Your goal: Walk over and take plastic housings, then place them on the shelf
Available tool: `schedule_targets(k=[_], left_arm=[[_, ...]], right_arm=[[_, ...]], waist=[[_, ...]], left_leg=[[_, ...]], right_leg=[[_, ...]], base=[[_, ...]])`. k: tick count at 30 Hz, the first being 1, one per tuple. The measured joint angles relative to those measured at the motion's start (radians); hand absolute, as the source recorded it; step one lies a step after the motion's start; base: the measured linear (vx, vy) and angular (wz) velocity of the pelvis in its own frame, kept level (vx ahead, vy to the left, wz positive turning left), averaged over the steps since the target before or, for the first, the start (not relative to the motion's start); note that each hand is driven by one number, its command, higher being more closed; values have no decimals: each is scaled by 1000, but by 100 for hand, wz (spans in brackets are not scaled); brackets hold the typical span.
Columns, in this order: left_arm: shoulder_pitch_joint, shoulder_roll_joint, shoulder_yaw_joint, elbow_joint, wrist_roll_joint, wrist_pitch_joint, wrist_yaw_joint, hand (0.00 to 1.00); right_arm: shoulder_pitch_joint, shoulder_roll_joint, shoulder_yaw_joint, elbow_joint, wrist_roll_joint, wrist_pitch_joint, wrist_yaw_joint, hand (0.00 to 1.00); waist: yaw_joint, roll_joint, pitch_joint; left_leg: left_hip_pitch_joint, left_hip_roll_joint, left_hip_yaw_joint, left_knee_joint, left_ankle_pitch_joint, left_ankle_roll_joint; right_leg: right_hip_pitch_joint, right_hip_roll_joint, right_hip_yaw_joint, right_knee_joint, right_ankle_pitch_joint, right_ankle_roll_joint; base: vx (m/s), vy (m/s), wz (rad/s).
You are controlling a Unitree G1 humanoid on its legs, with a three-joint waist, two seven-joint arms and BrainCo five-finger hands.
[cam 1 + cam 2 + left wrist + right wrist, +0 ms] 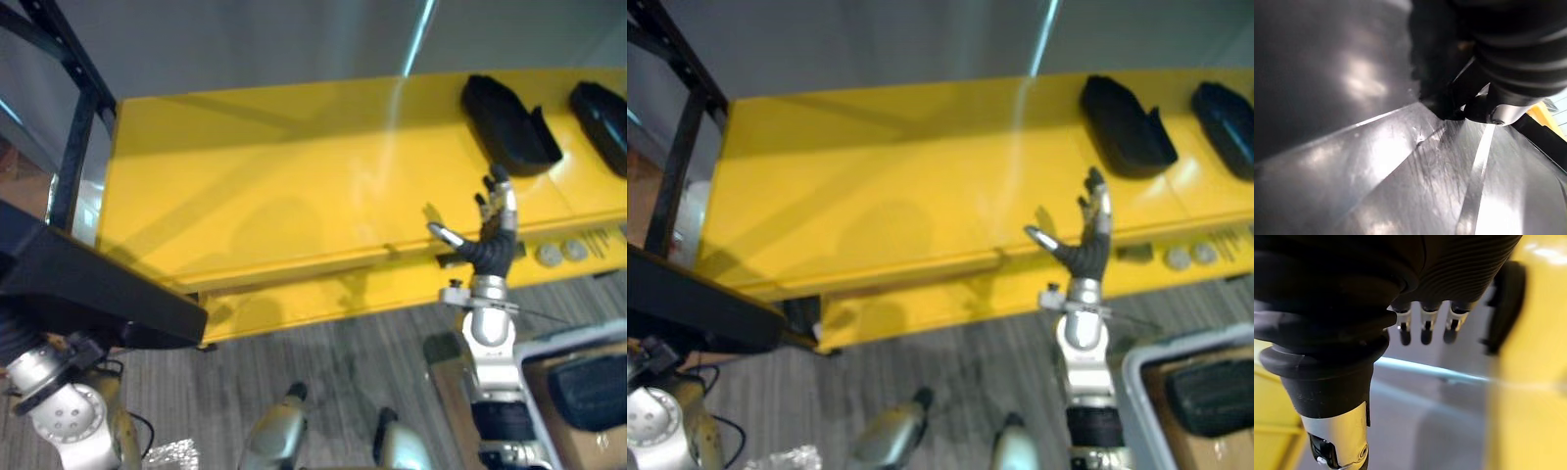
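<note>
Fingers of the right hand [497,228] are spread, holding nothing, over the front edge of the yellow table [274,196]; two plastic housings [509,125] lie upper right. A careless reach could shove the nearer one away.

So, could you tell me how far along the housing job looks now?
Done: a black housing and a second housing lie on the yellow shelf. In hand: the right hand is open and empty; the left hand I cannot judge. Left: another housing sits in the grey bin.
</note>
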Motion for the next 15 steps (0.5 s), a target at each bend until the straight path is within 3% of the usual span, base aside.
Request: schedule_targets(k=[1, 2, 3, 4, 5, 8, 10, 15], left_arm=[[17, -25, -25, -1, -8, 4, 0, 100], [19, -43, -34, -1, -8, 4, 0, 100], [14, -45, -40, -1, -8, 4, 0, 100], [2, -46, -59, -4, -4, 2, 2, 100], [-10, -44, -72, -17, 4, 2, 3, 100], [-11, -42, -102, -43, 8, 2, 4, 100], [-5, -41, -106, -43, 36, 4, 14, 100], [24, -41, -106, -43, 42, 15, 14, 100]], right_arm=[[7, -7, -26, -4, -27, 0, -34, 0], [18, -18, -58, -5, -49, 1, -58, 0], [29, -27, -76, -7, -57, 1, -73, 0], [55, -40, -116, -10, -79, 1, -108, 0], [82, -39, -153, -10, -87, 1, -143, 0], [136, -34, -202, -33, -119, -2, -207, 0], [181, -10, -248, -96, -161, -30, -268, 0], [295, 83, -283, -161, -206, -92, -341, 0]], waist=[[-24, 28, -9], [-33, 50, -18], [-42, 61, -24], [-60, 72, -31], [-61, 77, -30], [-84, 73, -27], [-94, 69, -26], [-125, 64, -23]], left_leg=[[-23, 91, 112, -4, 14, -12], [-29, 146, 191, -56, 59, -27], [-30, 162, 222, -87, 88, -33], [-13, 179, 256, -146, 141, -76], [21, 170, 270, -202, 171, -74], [67, 155, 269, -241, 182, -73], [91, 145, 294, -265, 185, -68], [151, 138, 348, -310, 187, -64]], right_leg=[[10, 22, -48, 0, -12, -23], [13, 29, -74, -5, -17, -31], [15, 29, -91, -13, -18, -32], [25, 26, -119, -30, -18, -32], [40, 16, -123, -39, -18, -32], [82, 5, -123, -54, -18, -32], [84, -8, -117, -56, -18, -32], [88, -17, -66, -56, -18, -32]], base=[[97, -334, 74], [101, -278, 71], [117, -189, 68], [132, -95, 56], [127, -63, 46], [113, 19, 15], [96, 52, -13], [42, 30, -28]])
